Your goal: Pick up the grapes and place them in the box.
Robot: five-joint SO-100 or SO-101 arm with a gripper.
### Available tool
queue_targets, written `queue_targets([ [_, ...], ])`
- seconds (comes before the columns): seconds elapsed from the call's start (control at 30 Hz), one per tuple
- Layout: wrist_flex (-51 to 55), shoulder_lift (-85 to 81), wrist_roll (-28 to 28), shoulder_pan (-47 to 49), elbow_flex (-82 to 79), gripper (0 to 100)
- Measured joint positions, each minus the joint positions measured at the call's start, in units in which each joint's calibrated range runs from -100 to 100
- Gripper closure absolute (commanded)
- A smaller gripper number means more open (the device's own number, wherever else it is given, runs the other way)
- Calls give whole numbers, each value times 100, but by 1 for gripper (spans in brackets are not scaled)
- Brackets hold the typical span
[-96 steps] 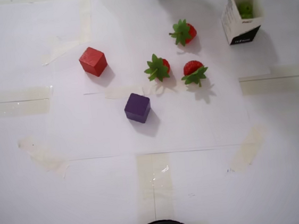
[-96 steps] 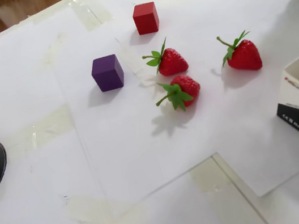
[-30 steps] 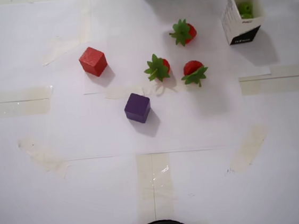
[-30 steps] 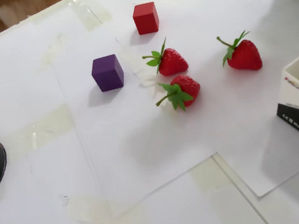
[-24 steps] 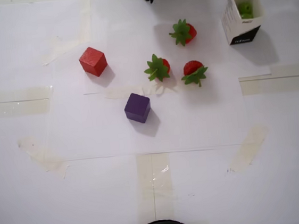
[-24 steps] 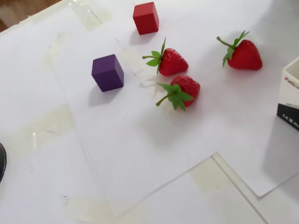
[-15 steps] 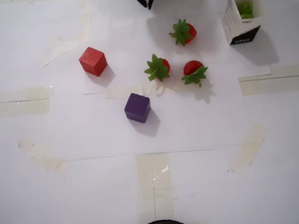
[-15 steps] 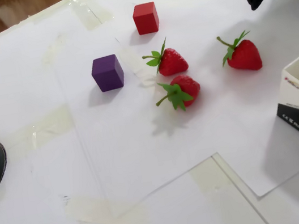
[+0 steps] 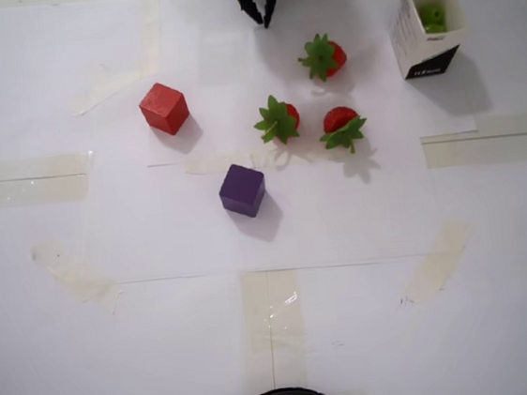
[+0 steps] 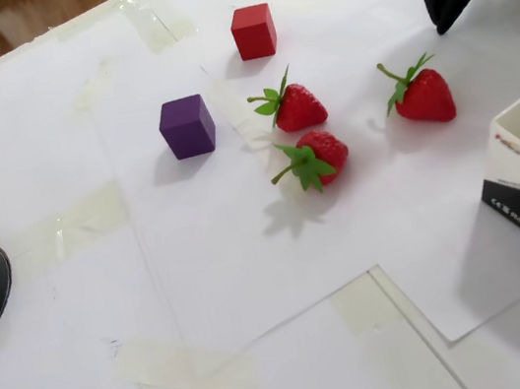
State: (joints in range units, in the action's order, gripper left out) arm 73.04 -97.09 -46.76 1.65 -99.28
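Noted: in the overhead view, going from the lower frame upward, the purple cube [image 9: 242, 189], red cube [image 9: 164, 108] and three strawberries [image 9: 279, 119] sit unchanged. The box [image 9: 425, 28] stands upper right, grapes [image 9: 432, 17] inside it. The gripper [image 9: 264, 18], earlier barely entering at top centre, has come further down into frame, jaws slightly apart and empty.

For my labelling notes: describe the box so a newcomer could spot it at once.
In the overhead view, look at the white paper-covered table's top right corner, right of three red strawberries. There stands a small tall white cardboard box with a black base band, open-topped, light-green grapes inside. It is the only container.
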Motion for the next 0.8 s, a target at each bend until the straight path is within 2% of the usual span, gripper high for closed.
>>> queue_targets([
  [0.8,0,-27,5,-30,-27,100],
])
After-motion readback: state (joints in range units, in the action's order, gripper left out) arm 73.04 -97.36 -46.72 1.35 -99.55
